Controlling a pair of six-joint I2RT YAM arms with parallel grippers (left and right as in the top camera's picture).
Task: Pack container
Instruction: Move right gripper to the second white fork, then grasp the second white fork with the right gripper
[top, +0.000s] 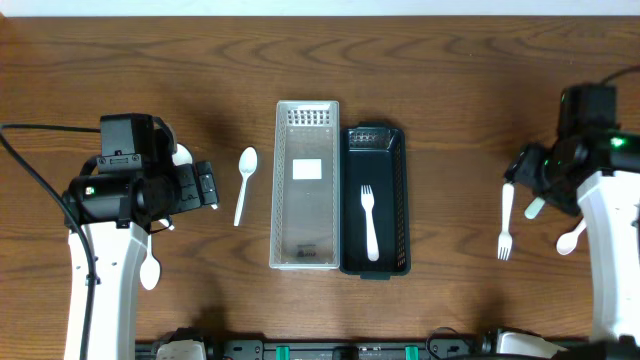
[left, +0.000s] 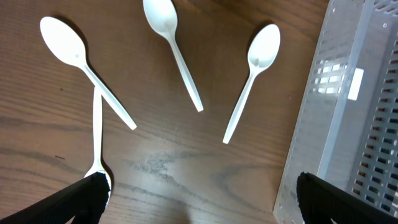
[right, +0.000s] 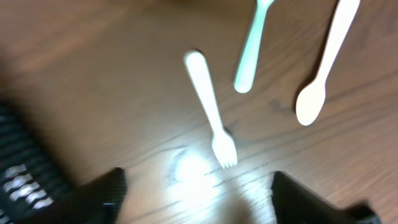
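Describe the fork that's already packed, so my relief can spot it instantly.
Find the two long trays side by side mid-table, clear tray and black tray. The fork lies lengthwise in the black one. It is the only utensil inside a tray; the other fork lies on bare wood.

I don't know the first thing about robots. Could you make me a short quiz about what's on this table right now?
1. True or false: the black tray has a white fork lying in it.
2. Pick one. The clear tray beside it holds: A) no cutlery, B) two spoons, C) a knife.
3. Fill in the blank: the left gripper is ____, with nothing between its fingers.

Key: 1 true; 2 A; 3 open.
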